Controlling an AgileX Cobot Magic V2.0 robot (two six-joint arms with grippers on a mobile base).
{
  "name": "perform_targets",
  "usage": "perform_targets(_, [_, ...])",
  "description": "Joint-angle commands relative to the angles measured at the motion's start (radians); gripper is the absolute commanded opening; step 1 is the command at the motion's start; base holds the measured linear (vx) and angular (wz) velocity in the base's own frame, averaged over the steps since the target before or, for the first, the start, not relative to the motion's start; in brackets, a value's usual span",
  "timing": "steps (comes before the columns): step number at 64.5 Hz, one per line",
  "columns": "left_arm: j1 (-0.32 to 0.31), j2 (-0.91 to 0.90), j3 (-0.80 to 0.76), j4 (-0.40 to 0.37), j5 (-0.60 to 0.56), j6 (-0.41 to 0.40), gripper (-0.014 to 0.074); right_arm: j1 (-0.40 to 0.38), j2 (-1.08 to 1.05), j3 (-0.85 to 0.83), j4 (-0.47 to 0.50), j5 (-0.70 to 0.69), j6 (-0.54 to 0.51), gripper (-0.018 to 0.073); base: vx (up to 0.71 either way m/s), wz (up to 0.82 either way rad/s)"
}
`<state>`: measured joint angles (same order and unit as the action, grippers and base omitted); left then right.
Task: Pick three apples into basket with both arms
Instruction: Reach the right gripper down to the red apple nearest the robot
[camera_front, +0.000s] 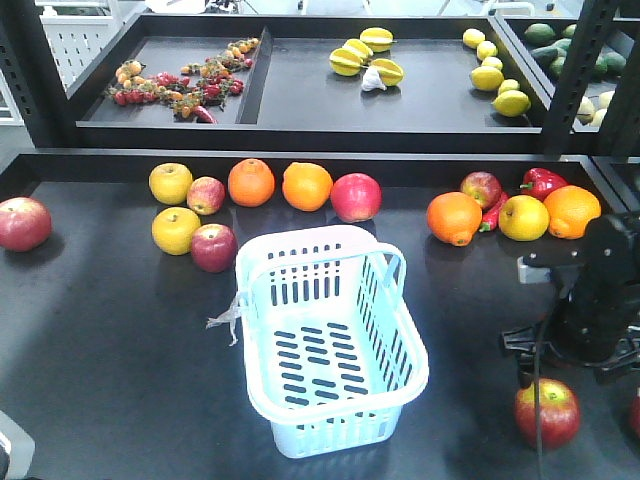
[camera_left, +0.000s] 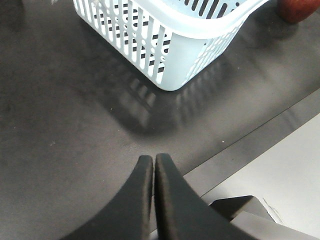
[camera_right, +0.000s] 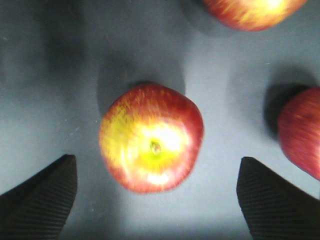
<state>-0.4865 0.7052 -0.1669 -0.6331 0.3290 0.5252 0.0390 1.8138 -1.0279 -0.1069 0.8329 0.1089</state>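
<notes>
Right gripper (camera_right: 156, 164) spread over apple (camera_right: 150, 150) | left gripper (camera_left: 153, 159) closed near basket (camera_left: 172, 60)

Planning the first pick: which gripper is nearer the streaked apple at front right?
Right. The right gripper hangs open directly over the apple; the left gripper sits shut across the basket from it.

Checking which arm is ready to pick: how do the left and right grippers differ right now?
The left gripper has its jaws pressed shut; the right gripper has its jaws spread wide. The left gripper faces bare table, with a corner of the basket beyond it; the right gripper frames a red-and-yellow apple between its jaws, without touching it. Both are black and hold nothing.
</notes>
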Motion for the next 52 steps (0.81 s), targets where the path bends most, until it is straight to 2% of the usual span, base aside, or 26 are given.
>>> perform_targets(1, [-0.002,-0.002,-0.025,-0.024,-0.049,-0.006,-0.0008,-0.005,-0.011,-0.027,-0.005,-0.028,0.003,0.061,0.0,0.0])
perform_targets(40, [-0.002,-0.002,-0.025,-0.024,-0.049,-0.006,-0.0008,-0.008,0.189,-0.074,-0.006,-0.077,0.016,0.0595,0.0,0.0])
perform_targets(52, [-0.002,-0.002,-0.025,-0.024,-0.049,-0.006,-0.0008,-0.008,0.206,-0.073,-0.014,-0.061,0.016,0.0542,0.0,0.0])
